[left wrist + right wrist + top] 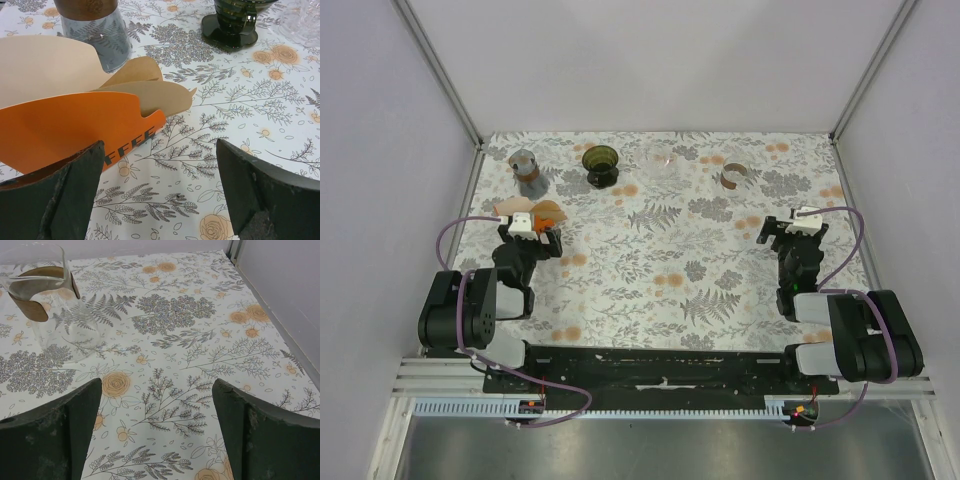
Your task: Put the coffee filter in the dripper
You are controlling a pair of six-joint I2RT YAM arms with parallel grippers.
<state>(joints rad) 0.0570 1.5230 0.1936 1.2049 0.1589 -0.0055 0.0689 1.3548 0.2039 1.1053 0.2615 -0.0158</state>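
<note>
A flower-printed surface (660, 245) lies between pale walls (650, 60), and the left gripper (160, 195) and the right gripper (157, 435) both stand wide, holding nothing.

You are looking at a table under a cloth (720, 260) printed with ferns and orange roses, closed in on three sides by plain pale lilac walls (650, 60). Aluminium posts (436, 68) run up from its far corners. The light is soft and even, and the shadows are faint.

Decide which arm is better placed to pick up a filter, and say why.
Left. The left pincer, open, sits right beside the filters in the orange holder; the right pincer is far off, by the glass carafe.
</note>
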